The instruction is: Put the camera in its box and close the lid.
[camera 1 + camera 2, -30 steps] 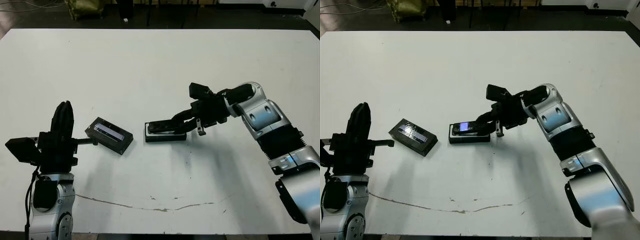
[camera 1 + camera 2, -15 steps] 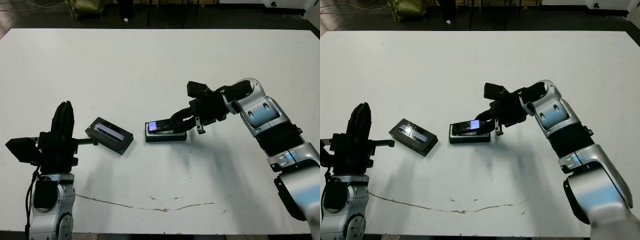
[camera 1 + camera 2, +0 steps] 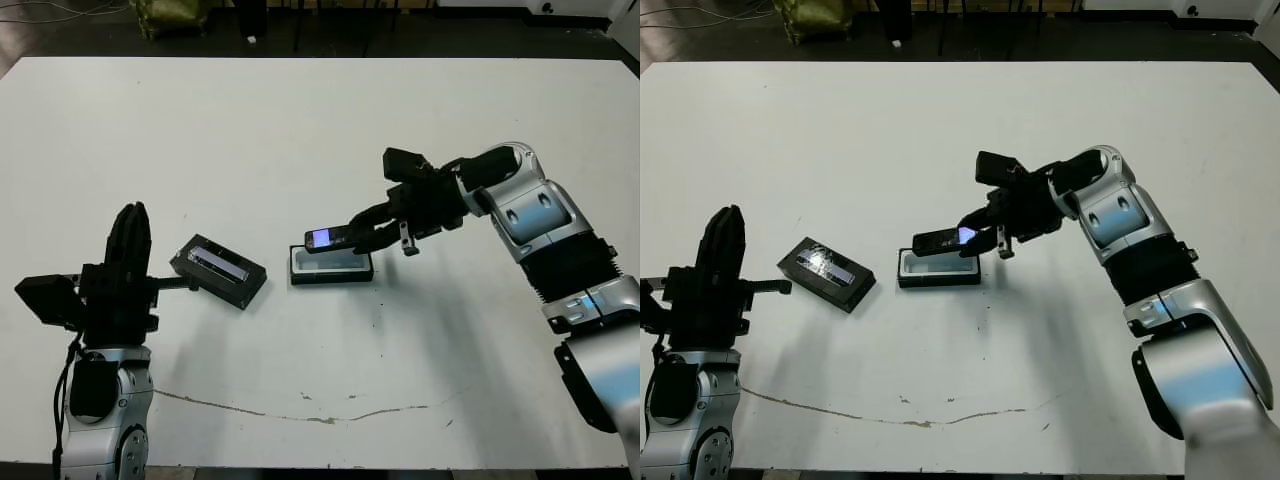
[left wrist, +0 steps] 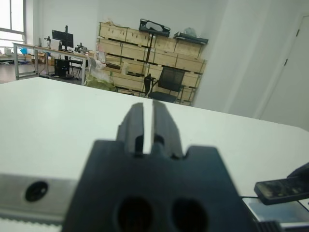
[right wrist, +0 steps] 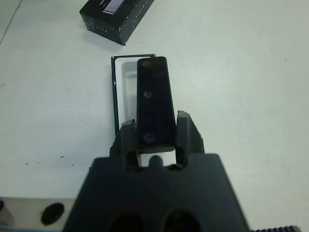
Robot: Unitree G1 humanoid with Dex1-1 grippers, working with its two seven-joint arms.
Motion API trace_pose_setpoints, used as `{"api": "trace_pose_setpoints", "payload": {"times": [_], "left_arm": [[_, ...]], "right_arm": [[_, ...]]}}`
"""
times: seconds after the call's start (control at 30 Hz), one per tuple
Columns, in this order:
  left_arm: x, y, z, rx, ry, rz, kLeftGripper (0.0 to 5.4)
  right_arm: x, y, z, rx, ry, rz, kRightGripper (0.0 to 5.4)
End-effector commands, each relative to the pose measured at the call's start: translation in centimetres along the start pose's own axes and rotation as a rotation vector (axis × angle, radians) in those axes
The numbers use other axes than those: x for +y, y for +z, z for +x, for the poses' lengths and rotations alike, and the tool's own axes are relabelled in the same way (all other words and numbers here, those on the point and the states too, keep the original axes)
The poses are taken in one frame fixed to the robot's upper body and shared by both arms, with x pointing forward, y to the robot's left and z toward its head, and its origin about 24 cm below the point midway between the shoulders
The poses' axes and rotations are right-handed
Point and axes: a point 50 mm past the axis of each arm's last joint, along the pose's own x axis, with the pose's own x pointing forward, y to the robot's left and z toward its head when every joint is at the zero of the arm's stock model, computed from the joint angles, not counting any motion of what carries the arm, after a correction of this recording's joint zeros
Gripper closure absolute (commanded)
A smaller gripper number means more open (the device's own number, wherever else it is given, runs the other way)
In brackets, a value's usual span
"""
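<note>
Right wrist view shows the right jaws (image 5: 155, 140) clamped on one end of the camera (image 5: 154, 104), the slim black bar held between the two fingers and reaching out over the box (image 5: 117, 92). From the head views, the camera (image 3: 331, 238) hangs just above the box (image 3: 331, 266), clear of its white lining, near the middle of the worktop (image 3: 300, 130). The lid (image 3: 218, 270) lies stripe-up on the worktop towards the left edge, apart from the box. The left jaws (image 4: 144, 126) stand raised near the worktop's front-left corner, fingers nearly together with a thin slit between them, holding nothing.
</note>
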Motion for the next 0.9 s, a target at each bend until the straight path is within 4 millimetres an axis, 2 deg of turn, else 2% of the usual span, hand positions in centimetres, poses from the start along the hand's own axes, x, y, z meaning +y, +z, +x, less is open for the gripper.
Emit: {"api": "trace_pose_setpoints", "payload": {"times": [0.03, 0.33, 0.9], "left_arm": [[0.2, -0.5, -0.3, 0.033, 0.010, 0.014, 5.40], [0.1, -0.5, -0.2, 0.038, 0.011, 0.015, 5.40], [0.2, -0.6, -0.4, 0.041, 0.007, 0.005, 5.40]], "right_arm": [[-0.2, 0.2, -0.4, 0.004, 0.001, 0.002, 5.20], [0.2, -0.2, -0.1, -0.034, 0.069, 0.082, 5.20], [0.6, -0.5, 0.8, 0.031, 0.073, 0.033, 5.20]]}}
